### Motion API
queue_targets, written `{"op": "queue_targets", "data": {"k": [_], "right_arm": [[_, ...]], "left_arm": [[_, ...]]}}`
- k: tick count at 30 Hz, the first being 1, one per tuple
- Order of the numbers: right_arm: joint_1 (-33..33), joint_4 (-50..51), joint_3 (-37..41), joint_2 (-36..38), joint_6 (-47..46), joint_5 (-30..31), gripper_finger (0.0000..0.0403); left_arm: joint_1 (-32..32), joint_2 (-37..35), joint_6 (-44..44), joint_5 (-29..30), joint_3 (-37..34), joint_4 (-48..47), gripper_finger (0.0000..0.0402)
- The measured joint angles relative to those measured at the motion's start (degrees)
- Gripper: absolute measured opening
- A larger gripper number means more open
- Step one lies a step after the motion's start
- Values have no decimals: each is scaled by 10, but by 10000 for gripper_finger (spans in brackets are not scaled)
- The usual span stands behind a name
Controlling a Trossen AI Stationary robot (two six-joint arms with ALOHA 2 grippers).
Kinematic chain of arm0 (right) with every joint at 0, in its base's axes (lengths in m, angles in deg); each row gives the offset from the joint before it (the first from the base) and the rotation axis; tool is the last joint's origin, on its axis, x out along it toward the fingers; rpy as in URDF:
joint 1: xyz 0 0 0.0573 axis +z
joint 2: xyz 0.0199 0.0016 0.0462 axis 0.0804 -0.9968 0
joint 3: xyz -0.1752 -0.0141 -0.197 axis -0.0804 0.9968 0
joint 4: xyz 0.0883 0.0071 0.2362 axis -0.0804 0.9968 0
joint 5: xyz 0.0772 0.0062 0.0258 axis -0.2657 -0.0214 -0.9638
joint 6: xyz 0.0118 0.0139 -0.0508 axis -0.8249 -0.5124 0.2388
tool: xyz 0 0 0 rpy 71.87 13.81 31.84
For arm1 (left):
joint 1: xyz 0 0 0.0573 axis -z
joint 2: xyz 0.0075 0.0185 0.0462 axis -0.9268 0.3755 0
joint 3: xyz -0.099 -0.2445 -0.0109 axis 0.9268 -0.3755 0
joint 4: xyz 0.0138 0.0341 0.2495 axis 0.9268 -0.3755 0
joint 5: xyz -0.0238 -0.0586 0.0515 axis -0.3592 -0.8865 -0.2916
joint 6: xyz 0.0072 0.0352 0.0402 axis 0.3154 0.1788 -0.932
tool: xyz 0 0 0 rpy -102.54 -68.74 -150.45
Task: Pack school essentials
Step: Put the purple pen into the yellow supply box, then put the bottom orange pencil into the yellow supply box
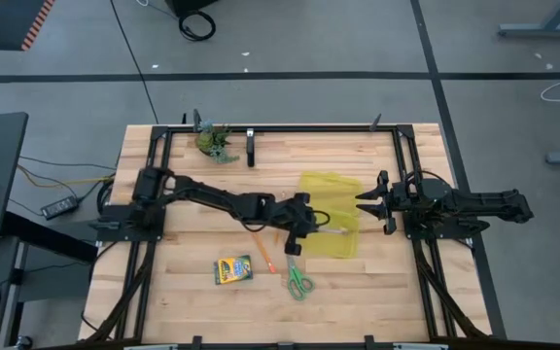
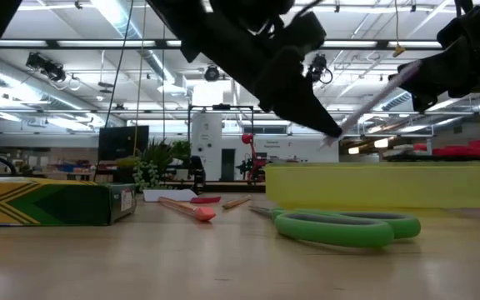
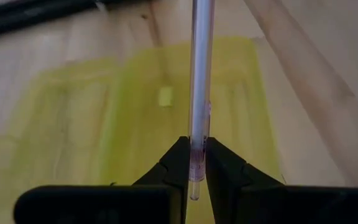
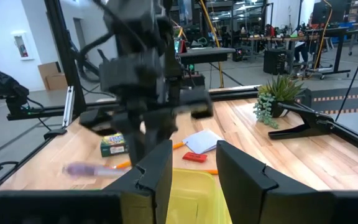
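Observation:
My left gripper (image 3: 195,146) (image 1: 297,222) reaches over the table's middle, shut on a thin translucent purplish pen (image 3: 201,68). The pen points out over the large translucent yellow plastic box, which lies open on the table. My right gripper (image 4: 194,158) (image 1: 363,202) is open and hovers at the box's right edge. The yellow-green crayon box (image 1: 232,269), the green-handled scissors (image 1: 298,283) and an orange pencil (image 1: 263,252) lie on the table nearer the near edge. A white pad (image 4: 201,140) and a small red piece (image 4: 194,157) lie to the left of the box. My left gripper pinches the pen near its one end (image 3: 196,163) between the two fingers, and a short stub sticks out behind them. The fingers lie across the pen. It is lifted clear and slants up and toward the table's right, its free end (image 2: 411,73) above the box.
A green leafy figure (image 1: 214,143) stands near the far edge, next to a black clamp (image 1: 251,148). A black frame (image 1: 290,127) rims the table. Bare wood shows at the near right (image 1: 377,292).

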Motion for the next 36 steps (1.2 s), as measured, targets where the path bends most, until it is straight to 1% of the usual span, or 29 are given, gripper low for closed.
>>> {"op": "queue_targets", "data": {"k": [3,5,10,19,26,30,36], "right_arm": [[0,0,0,0,0,0,131],[0,0,0,-1,0,0,131],[0,0,0,-3,0,0,131],[0,0,0,-3,0,0,131],[0,0,0,-3,0,0,131],[0,0,0,-3,0,0,131],[0,0,0,-3,0,0,131]], "left_arm": [[6,9,25,0,0,-26,41],[7,9,43,-2,0,-60,41],[6,9,59,0,0,-109,47],[10,9,63,-1,0,-129,43],[13,9,72,0,-1,-139,53],[13,9,74,-1,-1,-140,68],[16,6,61,0,-1,-144,107]]}}
